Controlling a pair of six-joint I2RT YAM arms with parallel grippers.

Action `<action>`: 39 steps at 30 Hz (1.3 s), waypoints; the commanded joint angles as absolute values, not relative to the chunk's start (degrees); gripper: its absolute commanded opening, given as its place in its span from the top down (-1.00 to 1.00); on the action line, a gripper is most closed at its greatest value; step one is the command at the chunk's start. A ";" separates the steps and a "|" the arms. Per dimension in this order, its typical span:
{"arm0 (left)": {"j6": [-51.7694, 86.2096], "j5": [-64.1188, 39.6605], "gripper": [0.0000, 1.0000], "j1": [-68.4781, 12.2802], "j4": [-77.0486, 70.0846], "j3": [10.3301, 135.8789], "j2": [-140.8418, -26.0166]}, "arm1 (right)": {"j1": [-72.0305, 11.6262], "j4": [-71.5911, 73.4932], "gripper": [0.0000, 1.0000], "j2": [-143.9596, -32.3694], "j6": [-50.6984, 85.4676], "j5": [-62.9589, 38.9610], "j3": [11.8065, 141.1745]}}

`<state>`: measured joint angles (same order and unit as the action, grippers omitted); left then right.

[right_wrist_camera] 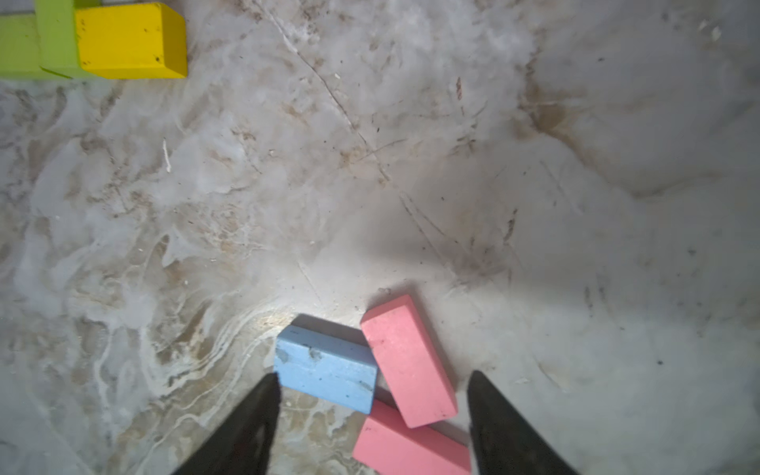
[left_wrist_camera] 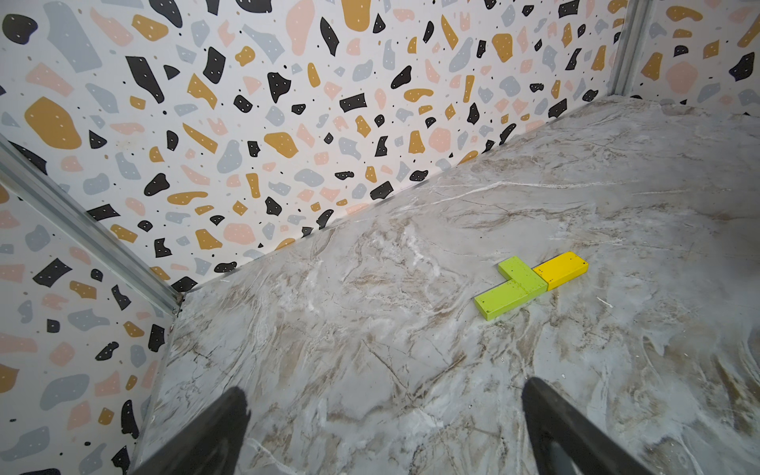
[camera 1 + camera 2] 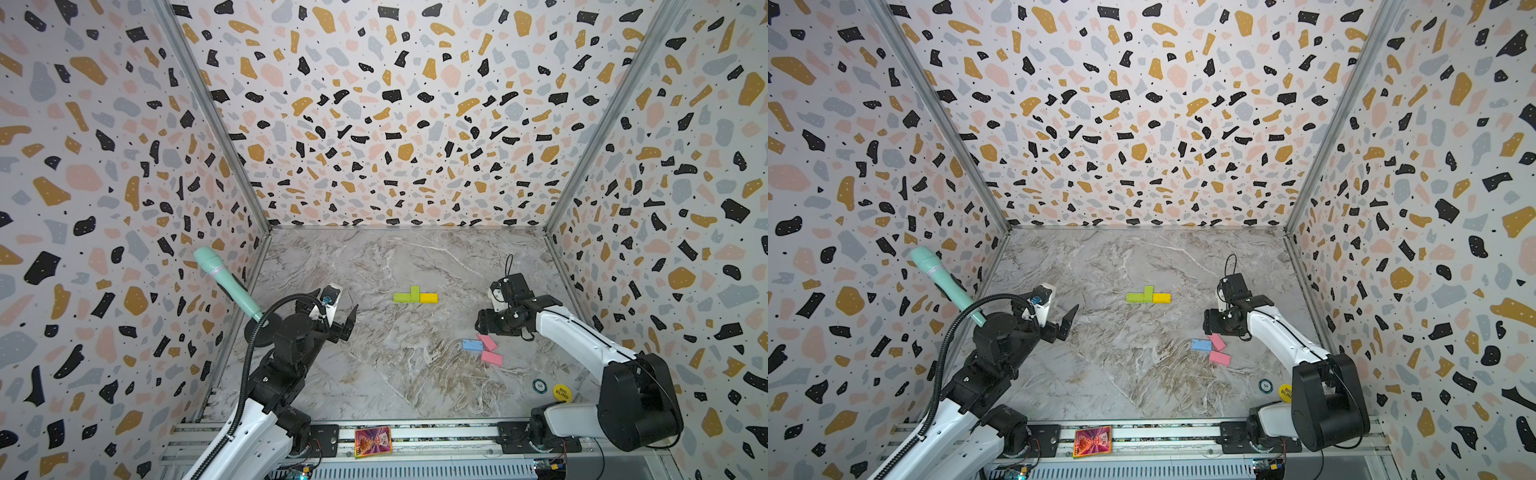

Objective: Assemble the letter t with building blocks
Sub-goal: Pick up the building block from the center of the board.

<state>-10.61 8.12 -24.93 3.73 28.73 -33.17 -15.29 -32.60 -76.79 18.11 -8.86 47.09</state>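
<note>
Bricks [image 1: 325,370] beneath downturned right hand [image 1: 373,375]

Brick count, six in total:
- lime green bricks [image 3: 402,298] [image 3: 414,291]: two
- yellow brick [image 3: 429,298]: one
- pink bricks [image 3: 487,343] [image 3: 492,358]: two
- light blue brick [image 3: 472,345]: one

Other items, four in total:
- yellow disc [image 3: 562,392] (black lettering): one
- dark chip [image 3: 540,386]: one
- card [image 3: 372,441]: one
- teal microphone [image 3: 226,282]: one

blue brick [image 1: 325,370]: matt, scuffed paint | table [image 1: 370,164]: smooth marble-look, scratched | rail [image 3: 436,433]: metal
</note>
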 commanded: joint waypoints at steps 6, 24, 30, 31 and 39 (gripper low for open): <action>-9.76 9.49 -0.99 -25.15 0.98 28.47 -32.69 | -15.29 -32.83 -0.18 -77.38 17.84 -5.56 45.04; -10.45 9.32 -0.99 -25.21 0.71 28.12 -31.90 | -15.83 -29.05 -0.31 -84.02 18.18 -8.11 43.08; -10.45 9.31 -0.99 -25.20 0.62 28.12 -31.88 | -15.91 -29.95 -0.16 -84.73 19.39 -4.83 43.20; -10.52 9.31 -0.99 -25.24 0.66 28.12 -31.78 | -15.91 -30.24 -0.14 -84.77 19.65 -4.13 43.20; -10.82 9.16 -0.99 -25.21 0.53 28.11 -31.88 | -16.37 -31.06 0.01 -84.62 20.11 -2.93 43.51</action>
